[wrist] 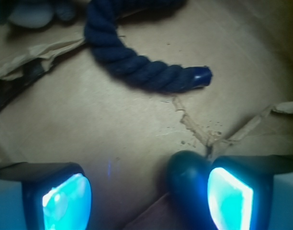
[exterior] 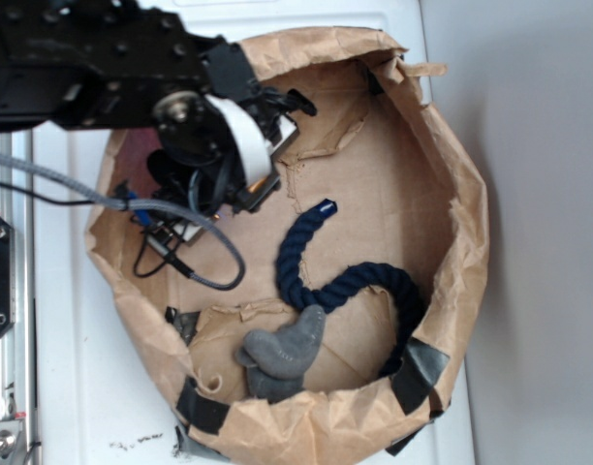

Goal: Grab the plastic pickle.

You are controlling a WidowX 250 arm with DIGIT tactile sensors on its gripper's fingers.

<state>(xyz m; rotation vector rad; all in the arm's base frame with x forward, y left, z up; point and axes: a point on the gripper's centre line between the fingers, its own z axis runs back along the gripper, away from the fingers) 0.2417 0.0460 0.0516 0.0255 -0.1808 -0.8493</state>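
Where we look down: brown paper basin (exterior: 452, 194) on white top.
Rope (wrist: 137, 67): navy, coiled.
Pickle (wrist: 187, 184): against one pad.
Gripper (wrist: 149, 196): spread, grasping nothing.

You had a dark green, glossy plastic pickle (wrist: 187, 179) beside glowing cyan fingertips (wrist: 230, 196), on plain brown paper (wrist: 137, 129). The twisted rope (wrist: 137, 67) was navy, the lumpy soft object (exterior: 282, 351) grey, and the counter (exterior: 74, 387) white.
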